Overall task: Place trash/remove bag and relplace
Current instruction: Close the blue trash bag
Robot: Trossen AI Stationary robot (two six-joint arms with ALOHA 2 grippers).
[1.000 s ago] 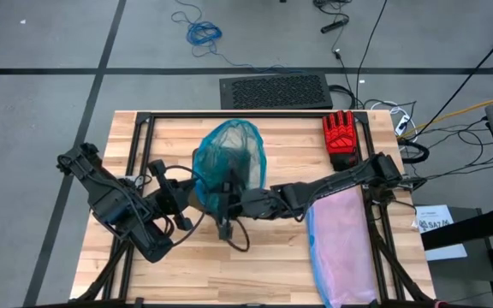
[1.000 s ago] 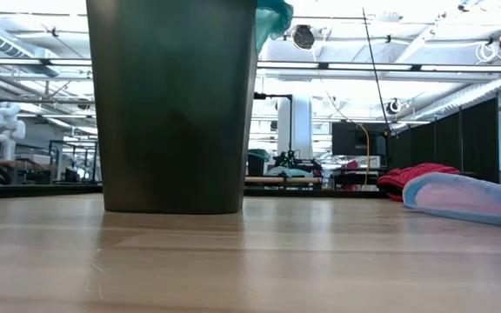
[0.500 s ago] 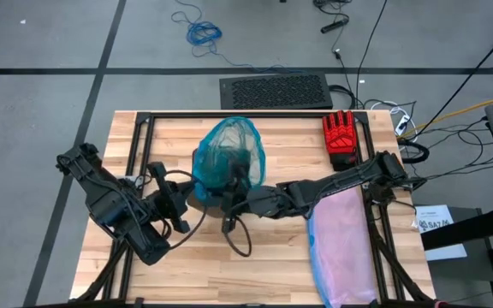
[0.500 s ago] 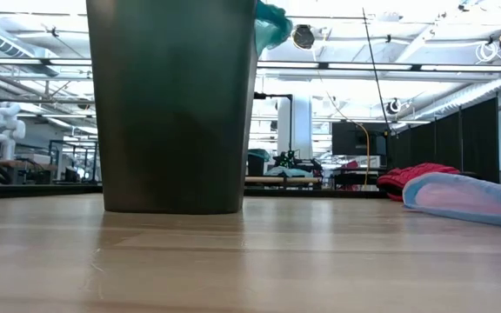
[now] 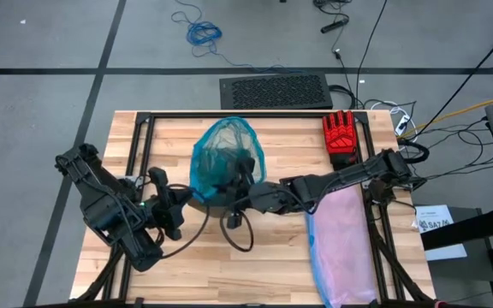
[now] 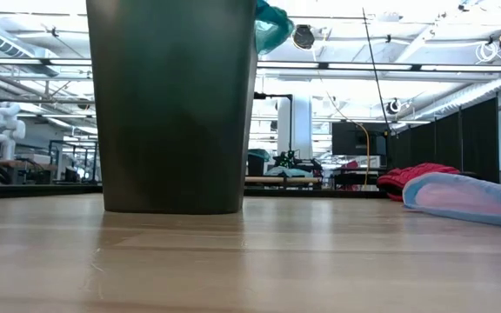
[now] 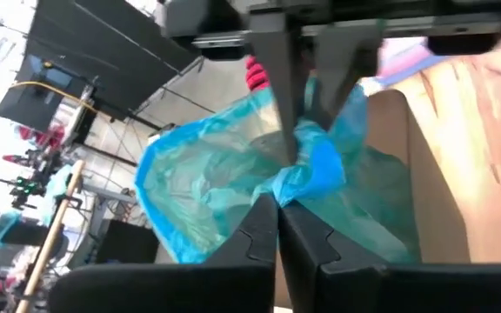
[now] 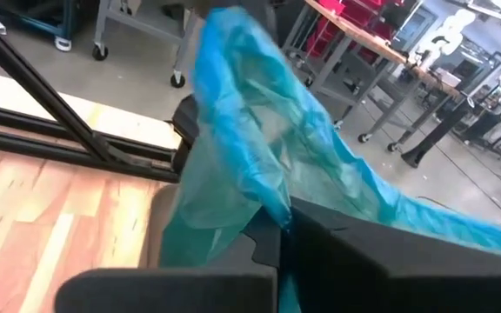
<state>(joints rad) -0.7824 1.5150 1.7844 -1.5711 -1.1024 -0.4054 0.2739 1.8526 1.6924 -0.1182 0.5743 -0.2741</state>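
The teal-green bag [image 5: 227, 152] lines a dark bin [image 6: 172, 104] at the table's middle, and its rim stands open above the bin. A corner of the bag also shows in the low view [image 6: 272, 22]. My right gripper [image 5: 240, 175] is over the bin's near side, shut on the bag [image 8: 250, 148]. My left gripper [image 5: 183, 209] is shut, to the near left of the bin. Its tips [image 7: 277, 207] are just short of the bag's bunched edge, and I cannot tell whether they touch it. The trash is not in view. My right gripper pinches a bunched piece of the bag's rim [image 8: 272, 209] between its two fingers, on the bin's near side. In the left wrist view its fingers [image 7: 277, 104] come down from above onto the bunch [image 7: 307, 161]. The bag's film rises from the bin to the hold.
A pale pink bag [image 5: 342, 244] lies along the table's right side. A red glove [image 5: 341, 137] lies at the far right. A dark frame rail [image 5: 246, 115] runs along the far edge. Bare wood lies near the front edge [image 5: 229, 274].
My right gripper, now shut on the bag, has gone toward the far edge and over the bin, drawing the bag's near rim along. My left gripper has drawn back a little toward the table's near left, away from the bin.
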